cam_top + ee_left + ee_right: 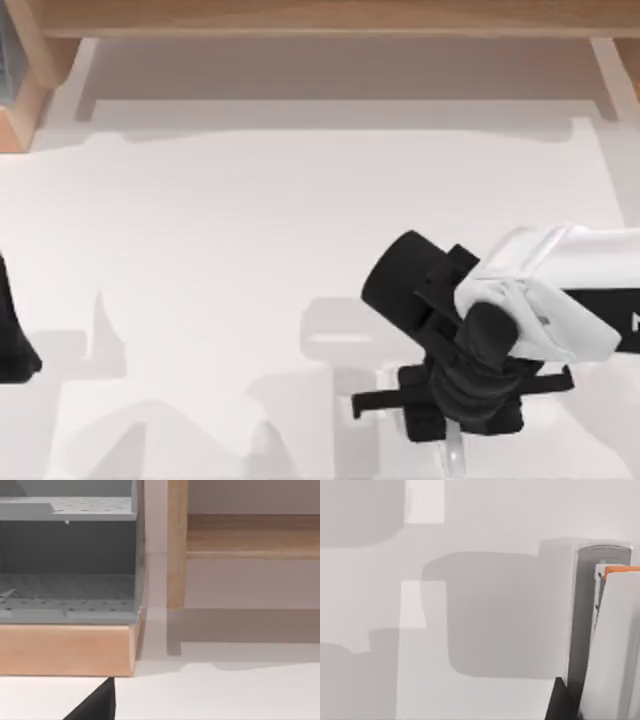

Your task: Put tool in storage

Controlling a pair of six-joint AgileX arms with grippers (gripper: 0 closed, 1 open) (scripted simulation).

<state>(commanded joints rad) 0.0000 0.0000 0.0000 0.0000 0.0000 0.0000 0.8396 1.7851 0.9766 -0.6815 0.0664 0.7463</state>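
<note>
Our black-and-white right gripper (455,425) hangs over the white table's (200,250) front edge, its jaws' state unclear, with the thin pale silvery stick tool (456,452) lengthwise beneath it.

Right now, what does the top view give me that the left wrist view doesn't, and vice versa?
Top view alone: the right gripper low on the table's right side, with the tool, a thin pale stick, poking out beneath it; the left arm parked at the left edge. Left wrist view alone: the inside of the storage unit, grey perforated shelves on a wooden base. Both: the white table, the wooden rail behind it, and the storage unit's corner.
</note>
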